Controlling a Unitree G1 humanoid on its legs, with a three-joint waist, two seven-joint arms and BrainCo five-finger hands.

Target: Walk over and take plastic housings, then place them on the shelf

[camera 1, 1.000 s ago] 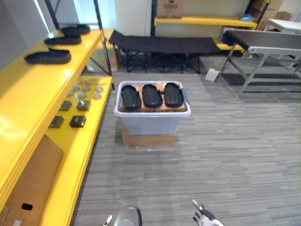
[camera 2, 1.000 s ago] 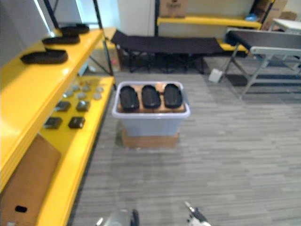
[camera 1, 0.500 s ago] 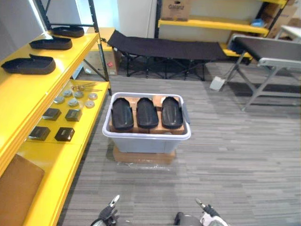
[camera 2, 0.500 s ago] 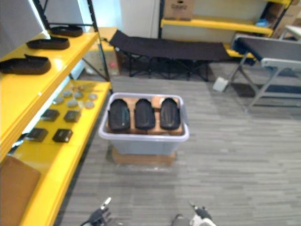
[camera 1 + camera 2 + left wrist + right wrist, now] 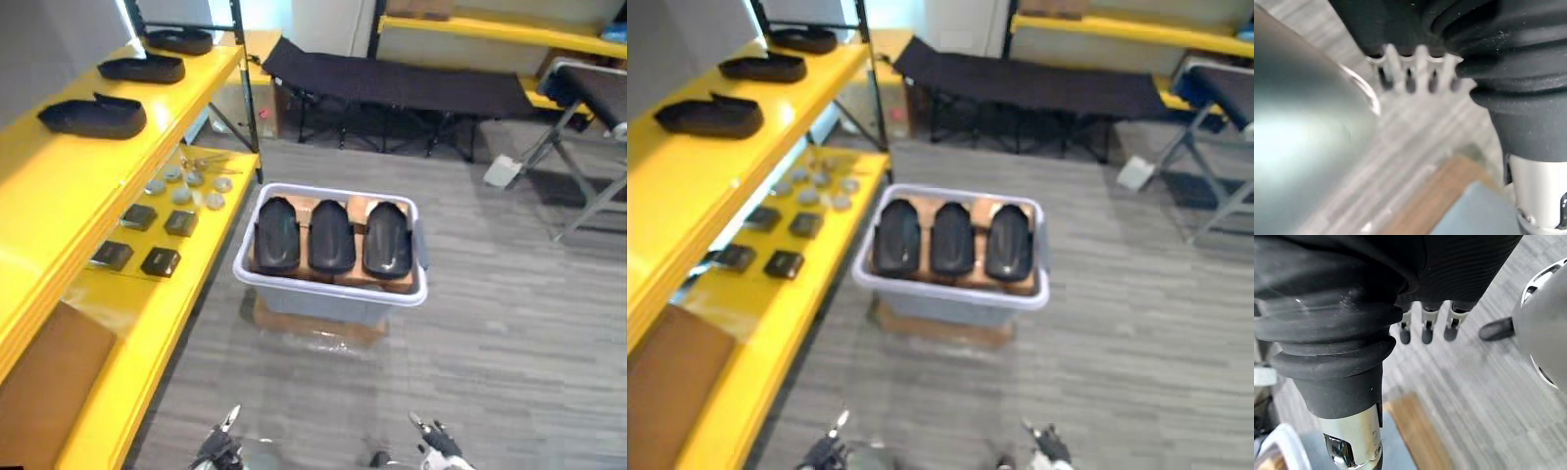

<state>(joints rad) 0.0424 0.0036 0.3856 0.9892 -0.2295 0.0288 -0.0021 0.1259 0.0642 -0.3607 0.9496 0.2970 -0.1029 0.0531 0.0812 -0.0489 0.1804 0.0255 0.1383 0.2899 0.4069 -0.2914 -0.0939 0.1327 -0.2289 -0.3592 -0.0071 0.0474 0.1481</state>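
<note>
Three black plastic housings (image 5: 331, 237) lie side by side in a pale grey tub (image 5: 328, 295) on the floor ahead of me. Three more black housings (image 5: 93, 117) rest in a row on the top board of the yellow shelf (image 5: 59, 191) at my left. My left hand (image 5: 221, 446) and right hand (image 5: 436, 446) hang low at the near edge of the eye views, well short of the tub. Both are open and hold nothing: straight fingers (image 5: 1415, 68) show in the left wrist view, and straight dark-tipped fingers (image 5: 1425, 329) in the right wrist view.
The tub sits on a flat cardboard box (image 5: 312, 324). The lower shelf board carries small black boxes (image 5: 160, 261), round metal parts (image 5: 181, 195) and a brown cardboard sheet (image 5: 44, 392). A black folding cot (image 5: 392, 88) stands behind the tub, and a metal-legged table (image 5: 588, 98) at the far right.
The whole picture has shifted as the camera moved: the tub now sits a little further right and looks closer. Both hands stay low and open.
</note>
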